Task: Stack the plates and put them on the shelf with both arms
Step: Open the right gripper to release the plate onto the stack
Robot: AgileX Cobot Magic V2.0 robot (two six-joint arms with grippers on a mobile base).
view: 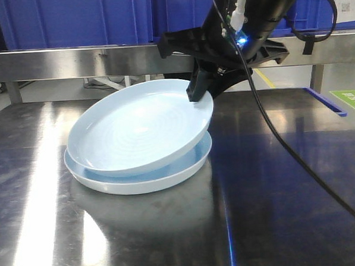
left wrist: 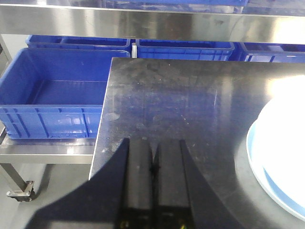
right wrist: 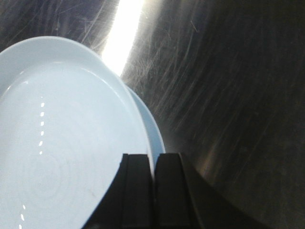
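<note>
Front view: mid-stacking, right tool (view: 198, 96) clamps the tilted top plate (view: 135, 129), probably due lowering flat onto the bottom plate (view: 144, 183).

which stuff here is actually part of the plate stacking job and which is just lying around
Part of the job:
- upper plate, tilted, rim pinched in the right hand
- lower plate, flat beneath it
- left hand, shut and empty, off to the side

Just there:
- blue crates
- steel table under the plates
- green floor marking
</note>
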